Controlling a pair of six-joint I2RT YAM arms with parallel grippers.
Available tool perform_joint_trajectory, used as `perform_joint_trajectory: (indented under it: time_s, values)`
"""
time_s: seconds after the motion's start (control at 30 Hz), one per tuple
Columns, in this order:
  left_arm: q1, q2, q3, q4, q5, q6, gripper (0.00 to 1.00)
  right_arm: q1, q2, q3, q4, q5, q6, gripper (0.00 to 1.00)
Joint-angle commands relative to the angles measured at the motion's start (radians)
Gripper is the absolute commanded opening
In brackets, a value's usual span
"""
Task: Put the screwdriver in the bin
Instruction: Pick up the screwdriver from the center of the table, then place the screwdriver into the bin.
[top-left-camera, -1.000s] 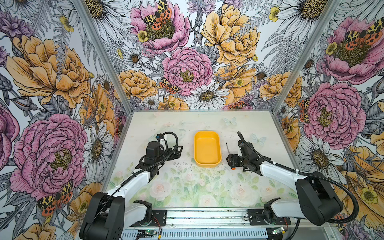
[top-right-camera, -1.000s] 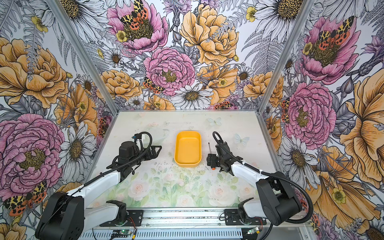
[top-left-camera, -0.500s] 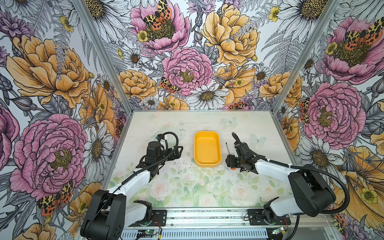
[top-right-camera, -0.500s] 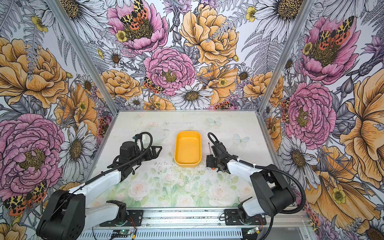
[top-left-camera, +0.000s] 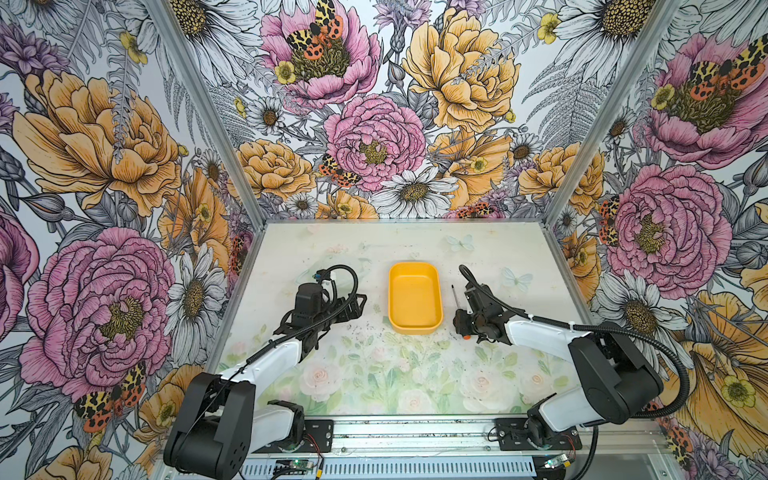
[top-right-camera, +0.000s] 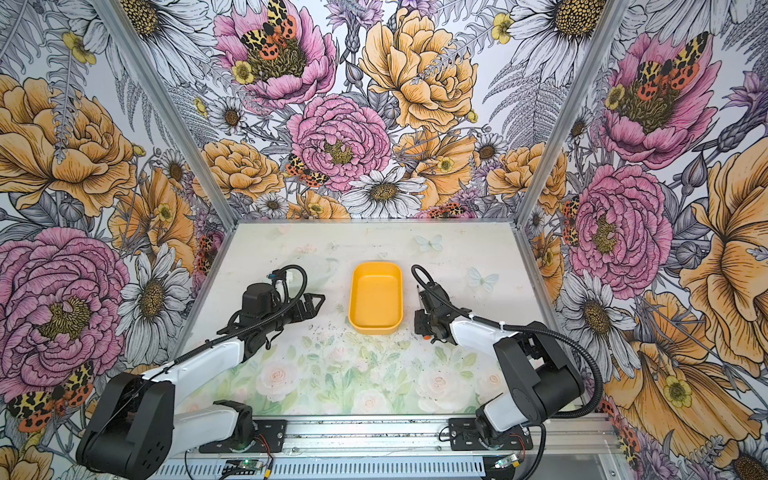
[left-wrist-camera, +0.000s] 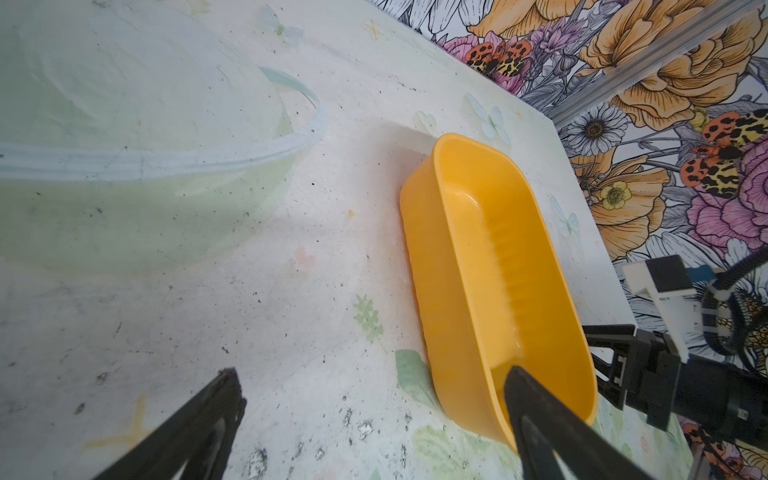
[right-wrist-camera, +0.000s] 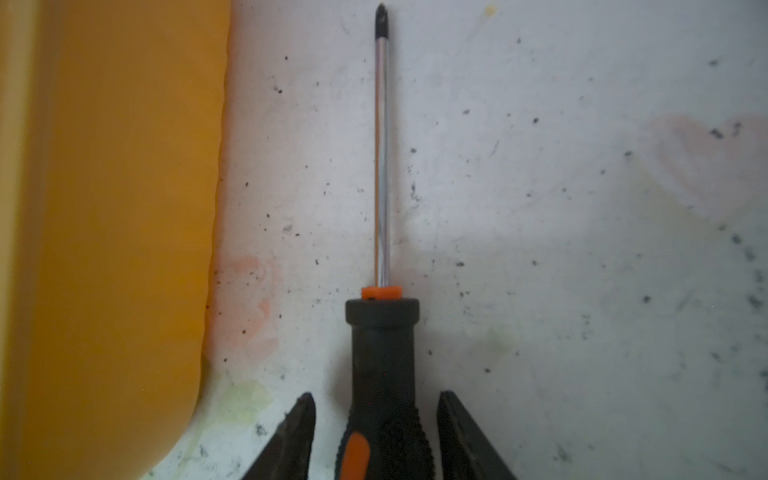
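screwdriver (right-wrist-camera: 382, 353): handle end cut off by right wrist view's edge | both top views: handle mostly hidden under right gripper (top-left-camera: 460, 322), only shaft and orange handle end show | bin (right-wrist-camera: 104, 208): mostly out of right wrist view | left wrist view: bin corner behind left fingers (left-wrist-camera: 540, 419)

There is one screwdriver (right-wrist-camera: 382, 249); there is one yellow bin (top-left-camera: 414, 299); there is one table (top-left-camera: 498, 249); there are two grippers, the left gripper (left-wrist-camera: 373, 376) and the right gripper (right-wrist-camera: 376, 399); each has two fingers (left-wrist-camera: 199, 428).

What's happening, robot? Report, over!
Left gripper open, empty. Right gripper open, jaws either side of screwdriver, not clamped. Screwdriver outside bin, lying alongside it. Nothing between.
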Motion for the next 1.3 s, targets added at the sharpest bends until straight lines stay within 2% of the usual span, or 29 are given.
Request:
perform_joint_trajectory:
  time_s: [0.0,0.2,0.27,0.4,0.63,0.83,1.0,1.17,1.27]
  values:
    - [-0.006,0.009,0.014,0.020,0.027,-0.004,0.99,0.008,0.024,0.020,-0.008,0.017,0.002,0.41]
    - [-0.006,0.012,0.019,0.016,0.029,-0.007,0.99,0.008,0.021,0.024,-0.017,0.014,0.002,0.33]
    - [-0.006,0.009,0.019,0.013,0.029,-0.006,0.99,0.008,0.016,0.024,-0.021,0.010,0.000,0.27]
    - [-0.006,-0.001,0.020,0.003,0.025,-0.006,0.99,0.006,0.004,0.027,-0.032,-0.002,0.002,0.00]
    - [-0.006,-0.013,0.020,-0.008,0.025,-0.007,0.99,0.001,-0.074,0.030,-0.055,-0.021,0.022,0.00]
    - [-0.006,-0.030,0.020,-0.021,0.025,-0.004,0.99,-0.025,-0.240,0.043,-0.107,-0.018,0.067,0.00]
    - [-0.006,-0.047,0.023,-0.033,0.023,-0.002,0.99,-0.023,-0.350,0.113,-0.147,-0.007,0.129,0.00]
    - [-0.009,-0.051,0.027,-0.034,0.028,-0.003,0.99,0.021,-0.347,0.253,-0.169,0.058,0.204,0.00]
    - [-0.007,-0.054,0.030,-0.036,0.029,-0.005,0.99,0.088,-0.308,0.349,-0.168,0.144,0.220,0.00]
